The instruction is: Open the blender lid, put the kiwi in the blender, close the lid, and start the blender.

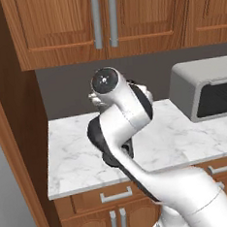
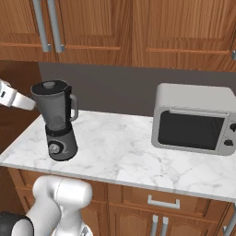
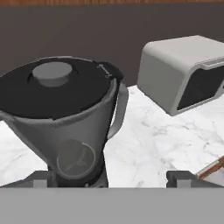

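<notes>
1. Wooden cabinets run along the top with a dark grey backsplash under them, and a white marble surface sits over more wooden drawers with silver pulls.
2. From the hand view, the tool is hanging above and a bit back from the blender, looking down at it. The two dark fingertips are spread wide apart with nothing between them, not touching anything.
3. The blender stands upright on the surface, just below and ahead of the tool, toward its left fingertip. Dark base with a round silver knob on the front, smoky see-through jar on top, handle pointing toward the toaster oven.
4. The blender lid is seated on the jar's rim: round, dark, with a small raised knob in the centre. It's the nearest thing to the tool, right under where the camera looks.
5. You can see the blades low down through the jar wall in the hand view; the kiwi is in the jar, down by them.
6. A boxy grey toaster oven sits further along the surface, well apart from the blender, off to the tool's right and ahead.
7. In the left base view the arm's elbow blocks most of the blender.
</notes>
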### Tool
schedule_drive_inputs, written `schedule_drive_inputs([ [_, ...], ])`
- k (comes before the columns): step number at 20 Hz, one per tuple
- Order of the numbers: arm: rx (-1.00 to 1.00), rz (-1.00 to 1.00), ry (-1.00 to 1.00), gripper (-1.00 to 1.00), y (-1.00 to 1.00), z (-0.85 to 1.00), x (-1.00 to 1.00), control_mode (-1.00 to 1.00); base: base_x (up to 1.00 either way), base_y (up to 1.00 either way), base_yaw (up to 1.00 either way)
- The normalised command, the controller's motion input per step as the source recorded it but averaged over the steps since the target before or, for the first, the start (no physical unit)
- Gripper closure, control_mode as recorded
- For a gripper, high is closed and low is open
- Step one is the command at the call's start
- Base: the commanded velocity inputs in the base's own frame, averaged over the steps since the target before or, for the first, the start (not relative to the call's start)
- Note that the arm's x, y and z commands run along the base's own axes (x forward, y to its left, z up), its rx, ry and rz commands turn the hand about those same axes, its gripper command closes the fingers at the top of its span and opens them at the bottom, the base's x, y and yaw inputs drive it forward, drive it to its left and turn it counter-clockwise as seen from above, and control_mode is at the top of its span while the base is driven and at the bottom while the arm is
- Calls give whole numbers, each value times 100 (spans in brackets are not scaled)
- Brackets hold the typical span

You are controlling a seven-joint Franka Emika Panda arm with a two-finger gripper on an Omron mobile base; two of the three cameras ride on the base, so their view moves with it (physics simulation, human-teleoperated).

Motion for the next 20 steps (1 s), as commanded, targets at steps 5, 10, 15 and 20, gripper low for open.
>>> schedule_drive_inputs([
  [5,-10,-38,-11,-100,0,-54,-15,-100,0,0,0],
  [10,-11,-23,-12,-100,-5,-41,-3,-100,0,0,0],
  [15,-10,-23,-27,-100,0,-41,-19,-100,0,0,0],
  [20,-3,-17,-30,-100,-8,-37,-20,-100,0,0,0],
])
